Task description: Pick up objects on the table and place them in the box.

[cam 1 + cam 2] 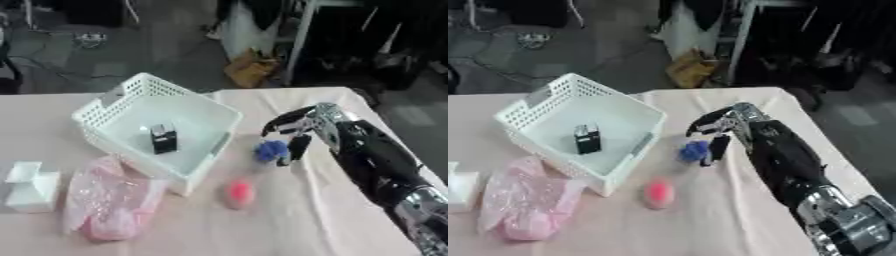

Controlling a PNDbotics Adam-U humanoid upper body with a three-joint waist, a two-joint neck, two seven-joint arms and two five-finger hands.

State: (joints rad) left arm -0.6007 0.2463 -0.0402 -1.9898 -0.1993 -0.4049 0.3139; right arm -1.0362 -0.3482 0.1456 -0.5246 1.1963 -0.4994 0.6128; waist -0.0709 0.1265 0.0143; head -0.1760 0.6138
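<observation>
A white lattice box (203,107) stands on the table at centre left, and a small black object (164,139) rests inside it. Just right of the box lies a small blue object (271,150). My right hand (302,125) hovers over it with its fingers spread and pointing down beside the blue object, not closed on it. A pink-red rounded object (240,194) lies nearer the front. A pink plastic bag (109,197) lies at front left, with a white block (33,187) beside it. My left hand is out of sight.
The table is covered in a pale pink cloth (289,225). Its far edge runs just behind the box, its right edge under my right forearm (385,165). Beyond it are a dark floor, cables and a brown bag (249,70).
</observation>
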